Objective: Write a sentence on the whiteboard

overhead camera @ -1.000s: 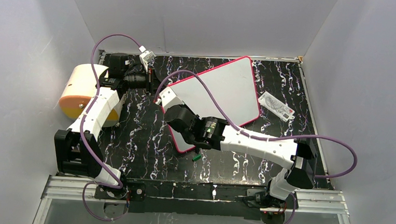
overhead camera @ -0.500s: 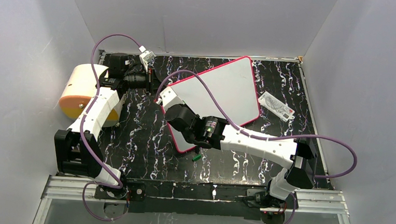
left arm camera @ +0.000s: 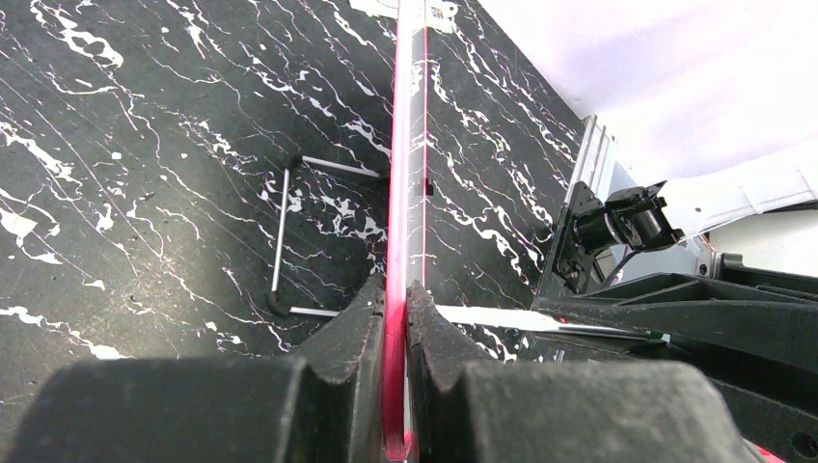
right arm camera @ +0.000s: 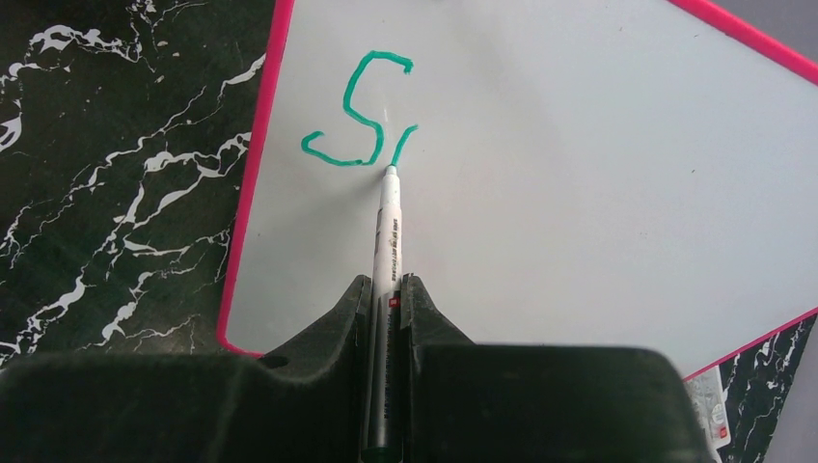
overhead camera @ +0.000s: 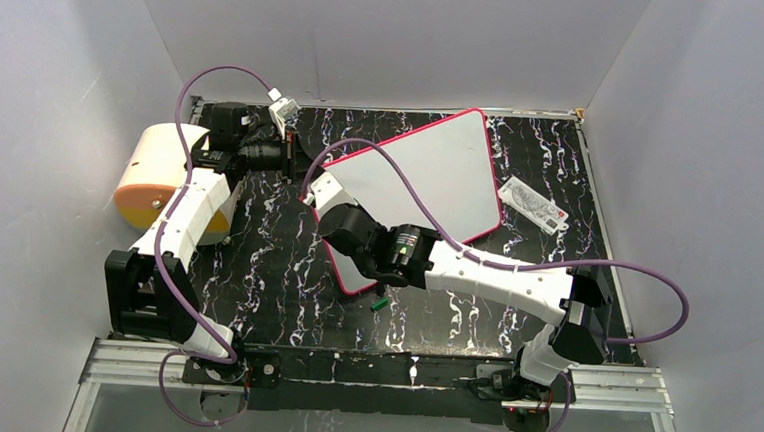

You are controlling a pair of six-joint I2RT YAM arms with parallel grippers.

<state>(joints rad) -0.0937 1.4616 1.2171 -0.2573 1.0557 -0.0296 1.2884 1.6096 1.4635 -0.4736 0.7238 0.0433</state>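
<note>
Top cam: fixed, high behind my bases, looking down over the whole desk [overhead camera: 285, 260]. Left wrist cam: very close, sighting past my left end effector [left arm camera: 395, 294] along the whiteboard [left arm camera: 403, 174] rim, edge-on. Right wrist cam: close, facing down my right end effector [right arm camera: 386, 285] and marker [right arm camera: 390, 222] onto the whiteboard face. All three share the whiteboard.

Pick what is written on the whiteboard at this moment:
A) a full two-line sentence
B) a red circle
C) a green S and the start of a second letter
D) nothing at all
C: in the right wrist view the whiteboard bears only a green S and a short stroke, with the marker tip at that stroke's lower end.
</note>
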